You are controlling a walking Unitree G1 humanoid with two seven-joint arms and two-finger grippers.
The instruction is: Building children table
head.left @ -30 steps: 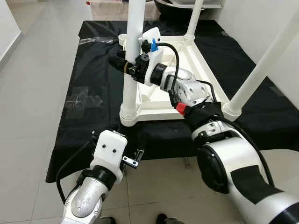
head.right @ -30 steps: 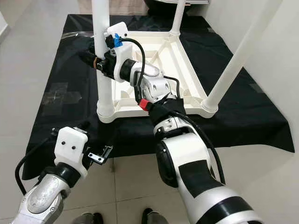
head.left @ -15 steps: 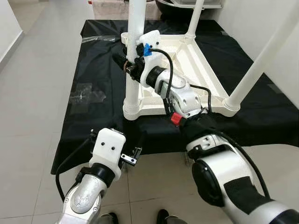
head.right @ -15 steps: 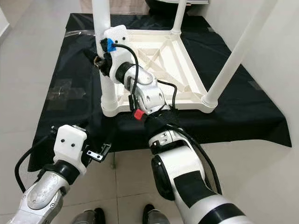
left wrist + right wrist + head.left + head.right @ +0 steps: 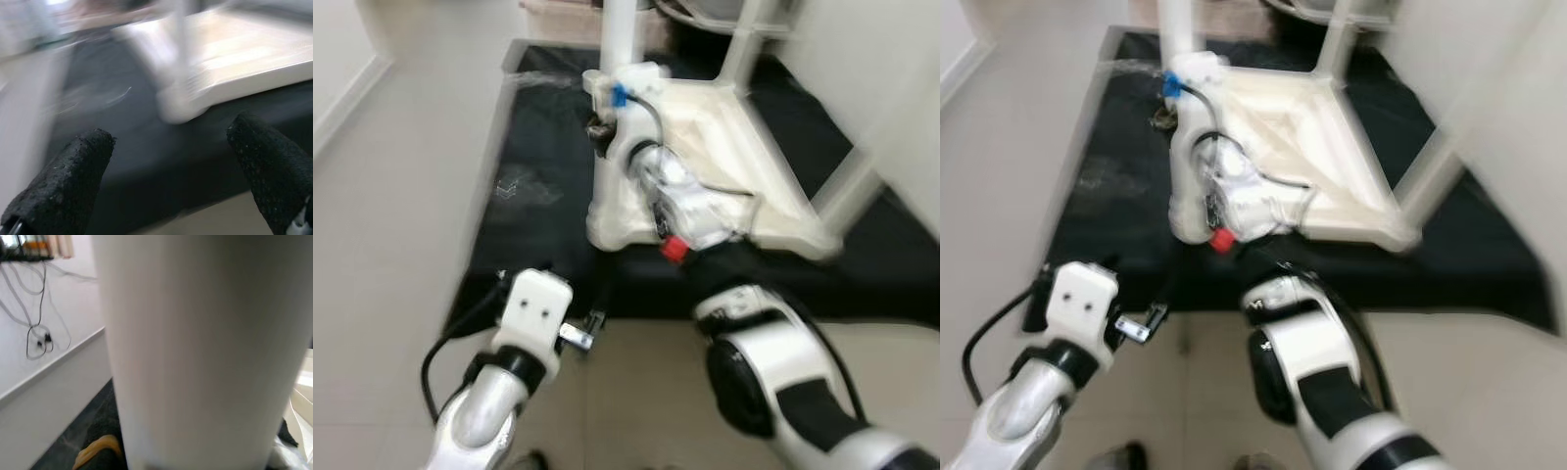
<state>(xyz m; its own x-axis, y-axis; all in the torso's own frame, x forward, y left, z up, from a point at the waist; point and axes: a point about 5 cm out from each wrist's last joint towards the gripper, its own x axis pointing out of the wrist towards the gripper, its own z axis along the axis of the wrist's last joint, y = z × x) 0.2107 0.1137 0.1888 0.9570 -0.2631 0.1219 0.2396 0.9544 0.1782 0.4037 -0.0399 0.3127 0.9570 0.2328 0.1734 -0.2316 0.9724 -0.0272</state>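
**Children's table, upside down, legs on: near leg in hand**

Item: white table top [image 5: 744,147], lying face down on a black cloth [image 5: 538,206] spread over a work table on a pale tiled floor [image 5: 391,215]. Head views are blurred, so fine detail is uncertain.

Legs: near-left leg [image 5: 619,39] upright in its corner socket; a far leg [image 5: 749,39] also upright; a right-hand leg [image 5: 1430,166] slanting up out of frame. The fourth corner cannot be made out.

Right gripper [image 5: 602,125]: arm stretched forward over the frame, wrist pressed against the near-left leg. Its wrist camera has the leg's white shaft [image 5: 195,352] directly in front, very close. Whether the fingers clasp the leg or merely flank it cannot be told.

Left gripper [image 5: 176,147]: held low at the cloth's near edge, well apart from the children's table; its two black fingers [image 5: 63,176] are spread wide with nothing between them.

Progress, as a judgement: late stage. At least three legs stand in place. Remaining work appears to be seating or tightening the near-left leg, checking the fourth, then turning the table upright
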